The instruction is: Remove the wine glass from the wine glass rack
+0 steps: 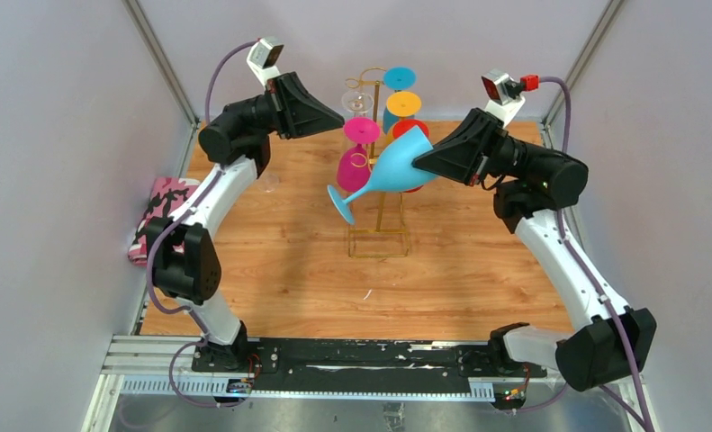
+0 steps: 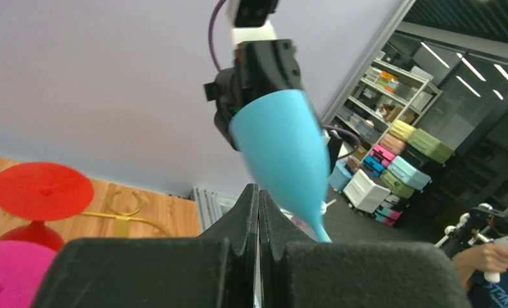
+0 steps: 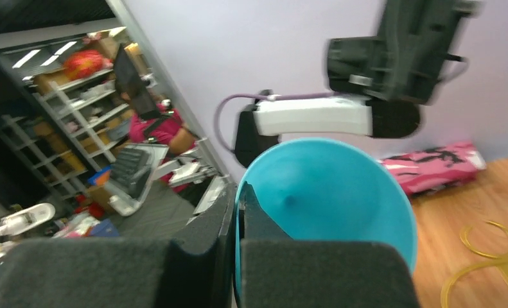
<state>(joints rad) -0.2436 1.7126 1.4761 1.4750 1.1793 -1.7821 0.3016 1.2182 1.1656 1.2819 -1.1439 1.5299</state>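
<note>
Clamped at the rim by the right hand point(image 1: 418, 162), the blue wine glass point(image 1: 395, 167) is judged freed from the wine glass rack point(image 1: 381, 220), foot pointed toward 7 o'clock, with only setting-down left.

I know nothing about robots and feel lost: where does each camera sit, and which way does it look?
Top: above and behind, looking down on table, rack, left arm, right arm.
Left wrist: past the shut left gripper toward the blue glass.
Right wrist: past the right gripper into that glass's bowl.
Shared: the blue glass, in all three.
</note>
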